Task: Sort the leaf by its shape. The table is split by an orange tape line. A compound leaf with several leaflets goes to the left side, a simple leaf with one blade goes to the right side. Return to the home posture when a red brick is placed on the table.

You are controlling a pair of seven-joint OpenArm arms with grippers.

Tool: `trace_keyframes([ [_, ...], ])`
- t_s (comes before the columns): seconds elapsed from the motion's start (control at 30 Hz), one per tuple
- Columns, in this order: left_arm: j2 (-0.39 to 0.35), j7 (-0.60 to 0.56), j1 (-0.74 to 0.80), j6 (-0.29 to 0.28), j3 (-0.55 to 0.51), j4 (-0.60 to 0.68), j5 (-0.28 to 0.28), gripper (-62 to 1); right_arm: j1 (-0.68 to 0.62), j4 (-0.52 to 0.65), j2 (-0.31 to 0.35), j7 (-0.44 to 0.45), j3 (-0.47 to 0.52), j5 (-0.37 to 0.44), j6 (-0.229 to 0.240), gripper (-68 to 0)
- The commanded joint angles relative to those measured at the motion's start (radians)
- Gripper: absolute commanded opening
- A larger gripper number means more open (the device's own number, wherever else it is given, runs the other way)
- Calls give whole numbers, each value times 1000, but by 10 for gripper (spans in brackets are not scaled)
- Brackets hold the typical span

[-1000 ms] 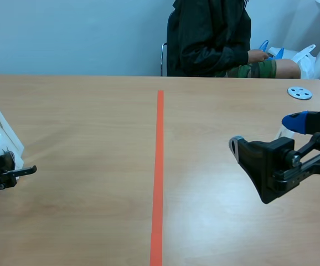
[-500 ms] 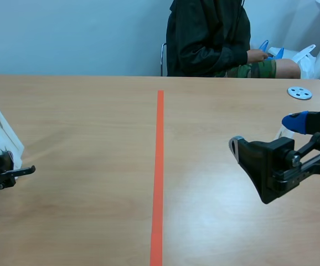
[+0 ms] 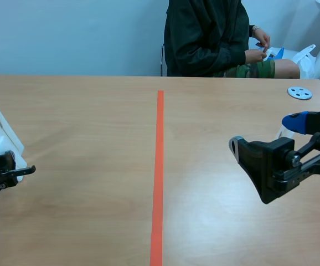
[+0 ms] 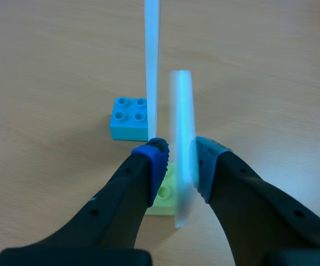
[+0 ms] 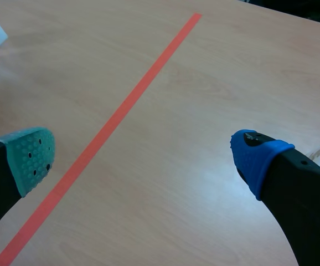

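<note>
So the leaf itself is hard to make out. What shows is a white card standing upright in a pale green brick, far over on the left side of the table, well away from the tape line. It's blurry in the left wrist view and I can't tell what leaf shape is on it.

The left gripper is narrow and closed on that card, with a blue pad against each face as far as I can see. Just ahead of it a second card stands edge-on in a blue brick. In the scene view that one shows a thin dark streak on its face, too small to read.

The right gripper is spread wide with nothing in it. It hangs over the right half of the table, and the tape line runs under its teal pad.

There's a small round disc at the far right of the table.

Compared with a second ago, pretty much nothing has moved on the robot side. Both arms and both cards sit where they were, give or take a tiny wobble in the left gripper. The only real difference is the person across the table, who has leaned a bit and now has one hand raised higher.
</note>
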Motion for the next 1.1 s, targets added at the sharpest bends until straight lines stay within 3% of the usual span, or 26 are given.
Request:
trace_keyframes([
  [0.0,-14,-17,-13,-1,-10,10,-6,-419,12,2,5,11,8,15,0,4],
  [0.27,-26,-18,-11,-5,-10,10,-6,-411,12,2,5,11,8,15,0,4],
  [0.43,-48,-17,1,-14,-10,47,-5,-261,12,2,5,11,8,15,0,4],
  [0.5,-53,-17,21,-13,-10,86,-5,-257,12,2,5,11,8,15,0,4],
  [0.6,-64,-16,72,-13,-10,178,-5,-246,12,2,5,11,8,15,0,4],
  [0.87,-82,-13,276,-14,-14,533,-6,-115,12,2,5,11,8,14,0,4],
  [1.07,-81,-5,434,-110,-14,813,-6,-60,12,2,5,11,8,14,0,4],
])
